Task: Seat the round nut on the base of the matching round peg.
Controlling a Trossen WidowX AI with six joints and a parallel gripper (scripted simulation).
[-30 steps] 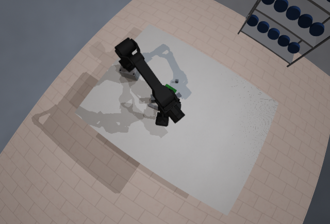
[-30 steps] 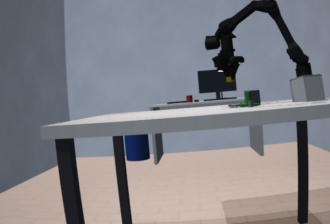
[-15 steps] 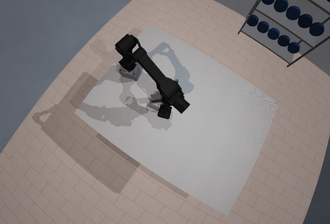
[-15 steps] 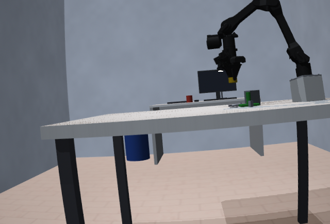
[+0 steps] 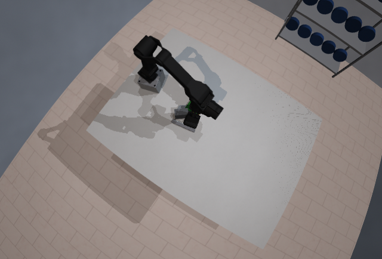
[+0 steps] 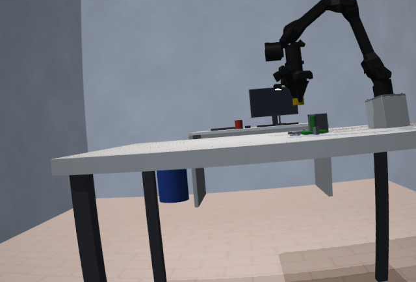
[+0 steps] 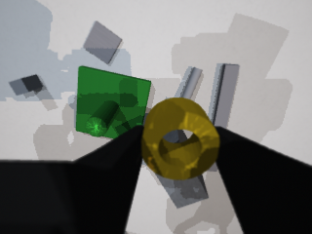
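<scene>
Wrist view gives you the clearest read: the tool [image 7: 179, 138] is clamped on the yellow round nut [image 7: 163, 124], its two black fingers pressing the ring from either side, with the hole facing the camera. Above and to the left of the nut you can see the green base plate [image 7: 132, 93] with its green round peg [image 7: 99, 122] standing on it; the nut sits to the right of the peg rather than over it. Through and around the ring you can make out grey blocks and bars [image 7: 221, 93] lying on the white tabletop [image 7: 161, 24], and another grey block [image 7: 101, 41] farther up. In the exterior view you see the arm [image 6: 364, 49] arching over from its grey pedestal [image 6: 400, 117], with the nut [image 6: 298, 101] held in the air well above the tabletop [image 6: 201, 153] and up and to the left of the green peg [image 6: 312, 121], apart from it. From the top view the wrist covers the nut; only a sliver of green [image 5: 187, 105] shows beside the arm [image 5: 178, 71], next to the grey pieces [image 5: 179, 113].
</scene>
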